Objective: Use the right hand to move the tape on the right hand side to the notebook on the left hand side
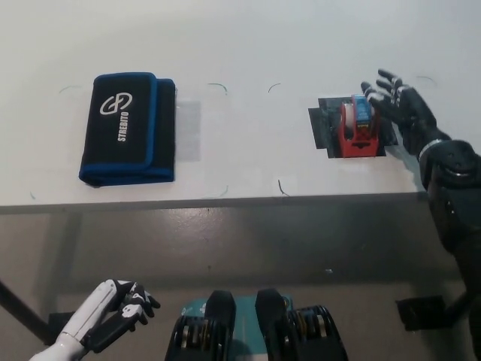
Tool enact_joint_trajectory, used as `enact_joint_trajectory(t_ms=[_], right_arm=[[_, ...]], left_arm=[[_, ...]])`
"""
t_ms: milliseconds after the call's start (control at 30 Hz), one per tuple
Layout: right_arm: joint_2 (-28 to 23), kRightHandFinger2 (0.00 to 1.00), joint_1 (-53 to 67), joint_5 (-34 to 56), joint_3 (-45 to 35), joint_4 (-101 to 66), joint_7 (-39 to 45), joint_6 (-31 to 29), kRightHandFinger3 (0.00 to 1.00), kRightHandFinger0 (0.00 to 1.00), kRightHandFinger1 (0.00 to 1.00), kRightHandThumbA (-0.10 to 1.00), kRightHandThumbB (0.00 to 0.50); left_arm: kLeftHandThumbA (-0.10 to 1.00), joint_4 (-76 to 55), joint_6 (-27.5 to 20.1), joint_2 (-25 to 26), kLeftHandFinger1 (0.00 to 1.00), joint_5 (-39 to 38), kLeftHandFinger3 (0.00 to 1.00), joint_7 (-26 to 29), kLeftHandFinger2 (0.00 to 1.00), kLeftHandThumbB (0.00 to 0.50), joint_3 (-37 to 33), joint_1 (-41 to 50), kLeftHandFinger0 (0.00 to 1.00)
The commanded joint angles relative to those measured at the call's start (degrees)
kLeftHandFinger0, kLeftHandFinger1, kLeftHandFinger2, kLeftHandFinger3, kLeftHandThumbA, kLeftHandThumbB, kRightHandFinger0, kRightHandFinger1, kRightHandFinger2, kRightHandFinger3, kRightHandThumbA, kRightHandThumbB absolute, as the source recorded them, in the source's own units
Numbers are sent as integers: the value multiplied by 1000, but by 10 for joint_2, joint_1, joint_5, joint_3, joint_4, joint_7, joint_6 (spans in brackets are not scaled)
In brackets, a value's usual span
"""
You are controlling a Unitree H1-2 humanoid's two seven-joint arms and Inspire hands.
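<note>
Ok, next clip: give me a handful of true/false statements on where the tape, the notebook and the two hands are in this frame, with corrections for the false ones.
1. The black right hand is open, fingers spread, just right of the red tape dispenser. True.
2. The tape dispenser already lies on the notebook. False: it sits on a dark patch at the table's right, far from the black, blue-edged notebook at the left.
3. The white left hand rests low, below the table edge. True.
4. The right hand has lifted the dispenser. False: the dispenser is on its patch, ungripped.
5. The notebook lies open. False: it is closed, logo side up.
</note>
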Motion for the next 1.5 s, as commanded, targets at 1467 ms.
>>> enact_joint_trajectory(t_ms=[1467], right_arm=[[100, 1000, -59, 27, 9, 136, -22, -136, 1000, 1000, 1000, 583, 420]], left_arm=[[685, -29, -3, 11, 416, -6, 817, -13, 526, 117, 14, -10, 403]])
